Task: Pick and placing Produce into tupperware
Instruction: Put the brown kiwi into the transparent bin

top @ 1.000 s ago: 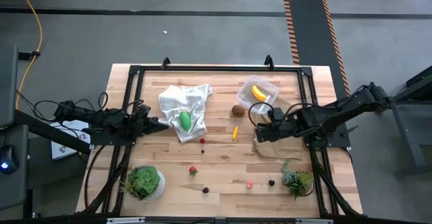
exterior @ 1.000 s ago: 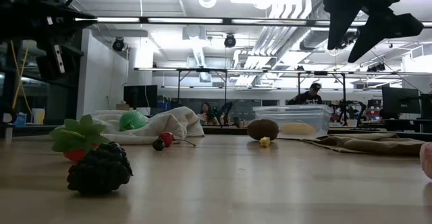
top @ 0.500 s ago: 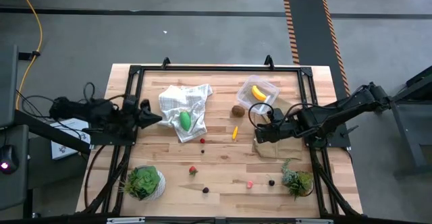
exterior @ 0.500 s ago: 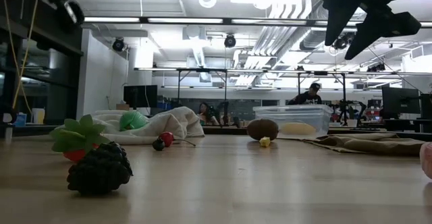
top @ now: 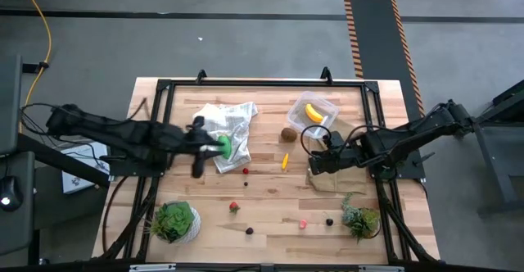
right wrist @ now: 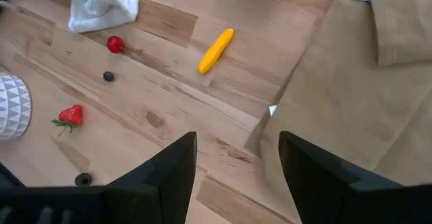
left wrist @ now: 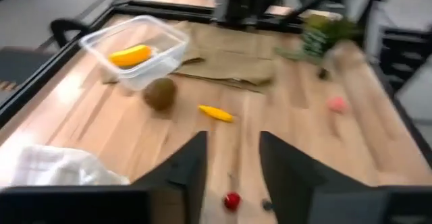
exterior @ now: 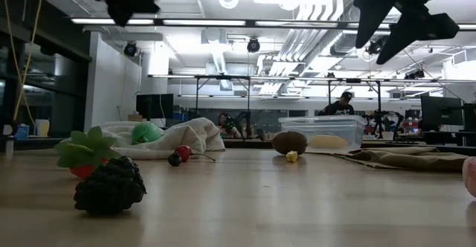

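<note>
- I have driven the left arm out over the tabletop (top: 270,194): a second ago it was drawn back at the left edge; now the left pincer (top: 199,147) sits at the near side of the white checked cloth (top: 233,118), just beside the green oval (top: 224,147).
- In the left wrist view the two dark fingers (left wrist: 185,173) stand apart with bare wood between them. The left pincer is part-open and holds nothing.
- I read this as the approach to the next pick. The green oval is the nearest produce, so I judge it the target.
- The right pincer (top: 313,162) has not moved over the last second. It hovers above the edge of the flat brown cloth (top: 332,179), fingers (right wrist: 177,160) half open, empty.
- The tupperware (top: 314,113) rests at the far right of the tabletop with the yellow banana (top: 313,113) already inside it. The banana's long axis runs diagonally across the container.
- The brown kiwi-like ball (top: 289,133) lies just beside the tupperware, outside it.
- The small orange-yellow piece (top: 284,160) lies on bare wood between the two pincers. Its long axis runs roughly front to back, slightly tilted.
- The green oval lies on the cloth with its long axis roughly front to back.
</note>
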